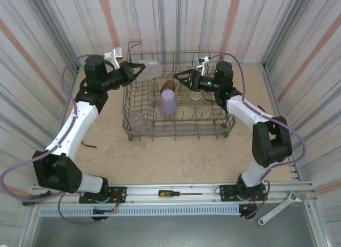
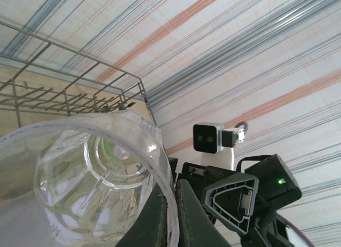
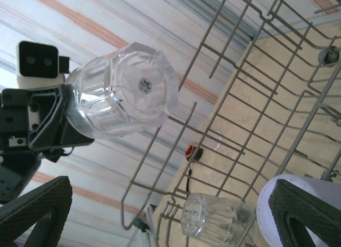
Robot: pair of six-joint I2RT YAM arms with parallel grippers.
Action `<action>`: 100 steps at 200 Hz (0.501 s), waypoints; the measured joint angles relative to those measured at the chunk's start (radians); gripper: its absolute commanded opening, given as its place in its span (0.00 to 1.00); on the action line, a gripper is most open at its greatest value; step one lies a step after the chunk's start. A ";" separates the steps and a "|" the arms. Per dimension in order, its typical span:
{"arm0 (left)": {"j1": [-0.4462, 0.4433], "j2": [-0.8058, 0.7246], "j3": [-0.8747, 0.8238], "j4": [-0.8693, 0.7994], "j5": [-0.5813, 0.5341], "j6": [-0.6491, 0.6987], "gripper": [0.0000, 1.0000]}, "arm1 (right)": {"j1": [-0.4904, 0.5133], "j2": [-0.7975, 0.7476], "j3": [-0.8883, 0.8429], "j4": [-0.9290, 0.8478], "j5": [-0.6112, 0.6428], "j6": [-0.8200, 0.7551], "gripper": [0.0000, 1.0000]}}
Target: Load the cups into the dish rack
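Overhead, the left fingers (image 1: pixel 136 68) clamp a clear cup (image 1: pixel 151 70) above the far-left corner of the dish rack (image 1: pixel 176 136), the right fingers (image 1: pixel 181 74) gaping over its middle; the left wrist shows the rim pinched, and the right wrist shows that cup (image 3: pixel 125 92) sideways, aloft.

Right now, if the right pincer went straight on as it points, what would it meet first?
Likely the clear cup held by the left pincer, which faces the open right pincer across the rack. Its wrist view puts the cup off-centre, so it might pass and reach the rack's wires.
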 measured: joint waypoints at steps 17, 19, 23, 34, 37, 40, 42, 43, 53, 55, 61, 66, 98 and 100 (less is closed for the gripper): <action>0.000 0.013 -0.022 0.050 0.014 -0.033 0.00 | 0.000 0.026 0.000 0.052 -0.008 0.043 0.99; 0.000 0.015 -0.024 0.055 0.016 -0.037 0.00 | 0.000 0.029 0.000 0.060 -0.010 0.052 0.99; 0.000 0.019 -0.029 0.065 0.018 -0.045 0.00 | 0.000 0.035 0.000 0.072 -0.011 0.063 0.99; 0.000 0.029 -0.039 0.092 0.026 -0.065 0.00 | 0.000 0.050 0.002 0.106 -0.012 0.094 0.99; 0.000 0.032 -0.041 0.098 0.027 -0.070 0.00 | 0.000 0.053 0.003 0.113 -0.012 0.100 0.99; 0.000 0.034 -0.043 0.104 0.029 -0.074 0.00 | 0.000 0.058 0.004 0.121 -0.012 0.108 0.99; 0.000 0.036 -0.044 0.108 0.030 -0.079 0.00 | 0.000 0.061 0.006 0.126 -0.012 0.115 0.99; 0.000 0.037 -0.045 0.109 0.031 -0.081 0.00 | 0.000 0.062 0.007 0.127 -0.012 0.116 0.99; 0.000 0.045 -0.047 0.128 0.035 -0.097 0.00 | 0.000 0.076 0.018 0.148 -0.012 0.137 0.99; 0.000 0.047 -0.047 0.132 0.035 -0.100 0.00 | 0.000 0.079 0.020 0.151 -0.011 0.141 0.99; 0.000 0.050 -0.048 0.145 0.037 -0.109 0.00 | 0.002 0.086 0.027 0.163 -0.011 0.149 0.99; 0.000 0.053 -0.049 0.154 0.040 -0.115 0.00 | 0.002 0.092 0.034 0.170 -0.012 0.157 0.99; 0.000 0.054 -0.065 0.211 0.051 -0.154 0.00 | 0.012 0.124 0.075 0.222 -0.011 0.201 0.99; 0.000 0.055 -0.067 0.216 0.053 -0.158 0.00 | 0.013 0.126 0.078 0.226 -0.011 0.206 0.99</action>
